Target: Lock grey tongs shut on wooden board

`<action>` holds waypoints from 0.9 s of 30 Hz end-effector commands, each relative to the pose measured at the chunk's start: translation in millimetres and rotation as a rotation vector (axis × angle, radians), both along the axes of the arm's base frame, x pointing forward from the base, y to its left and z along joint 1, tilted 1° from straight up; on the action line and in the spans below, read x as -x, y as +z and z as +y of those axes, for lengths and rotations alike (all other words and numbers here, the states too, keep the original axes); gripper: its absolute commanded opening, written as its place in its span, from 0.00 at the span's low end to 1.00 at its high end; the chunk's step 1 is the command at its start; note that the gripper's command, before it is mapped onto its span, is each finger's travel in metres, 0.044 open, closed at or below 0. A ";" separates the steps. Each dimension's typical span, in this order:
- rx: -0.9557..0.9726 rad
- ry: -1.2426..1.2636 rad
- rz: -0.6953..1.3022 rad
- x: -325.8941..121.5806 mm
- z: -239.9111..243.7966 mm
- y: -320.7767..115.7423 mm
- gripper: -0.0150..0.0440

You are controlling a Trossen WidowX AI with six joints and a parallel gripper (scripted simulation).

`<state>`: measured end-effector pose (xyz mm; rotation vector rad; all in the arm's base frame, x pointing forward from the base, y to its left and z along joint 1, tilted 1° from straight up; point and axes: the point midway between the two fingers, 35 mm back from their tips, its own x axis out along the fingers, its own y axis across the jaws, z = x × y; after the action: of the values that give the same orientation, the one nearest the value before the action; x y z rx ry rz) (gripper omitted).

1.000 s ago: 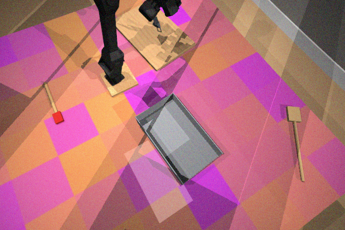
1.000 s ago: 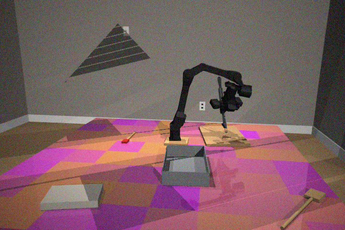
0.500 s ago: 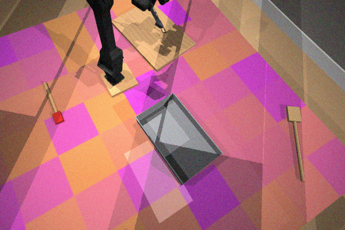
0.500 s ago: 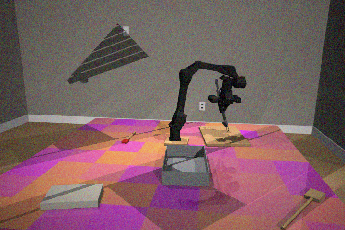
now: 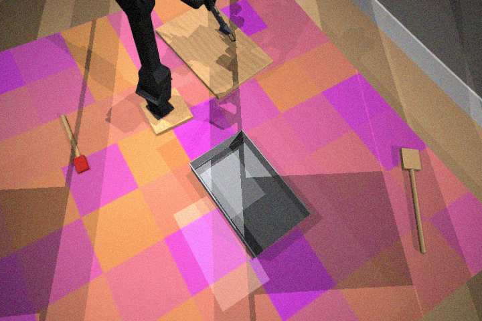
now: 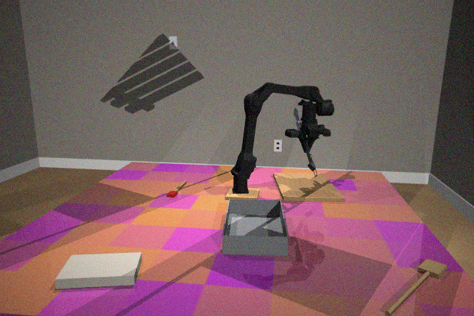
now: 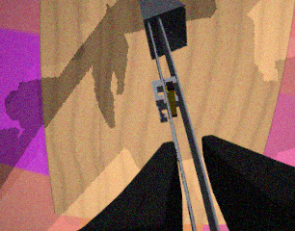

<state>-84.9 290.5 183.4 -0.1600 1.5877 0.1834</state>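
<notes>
The grey tongs (image 5: 224, 29) (image 6: 311, 164) (image 7: 166, 33) are squeezed between my fingers, their two arms close together. They lean steeply, with the dark hinge block and wire loop low and the tips up beside my wrist. A small yellow part shows by the arms in the wrist view. My gripper (image 6: 307, 147) (image 7: 189, 149) is shut on them, above the wooden board (image 5: 196, 41) (image 6: 293, 194) (image 7: 80, 183). The loop is over the board; whether it touches is unclear. Whether the lock has caught cannot be seen. The roasting tin (image 5: 211, 156) (image 6: 254, 245) is empty.
A red-headed tool (image 5: 80, 164) (image 6: 172, 193) lies to the left. A wooden mallet (image 5: 411, 158) (image 6: 432, 268) lies to the right. A pale block (image 6: 97, 270) is at the front left in the exterior view. The arm's base plate (image 5: 179, 115) (image 6: 255, 194) is beside the board.
</notes>
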 end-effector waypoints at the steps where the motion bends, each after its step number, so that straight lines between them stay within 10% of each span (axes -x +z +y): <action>1: -0.013 -0.004 -0.002 0.0 1.1 -0.4 0.00; 27: -0.012 -0.004 -0.002 2.5 7.0 -42.5 0.00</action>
<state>-87.5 296.5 145.4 -0.1525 1.5887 0.1906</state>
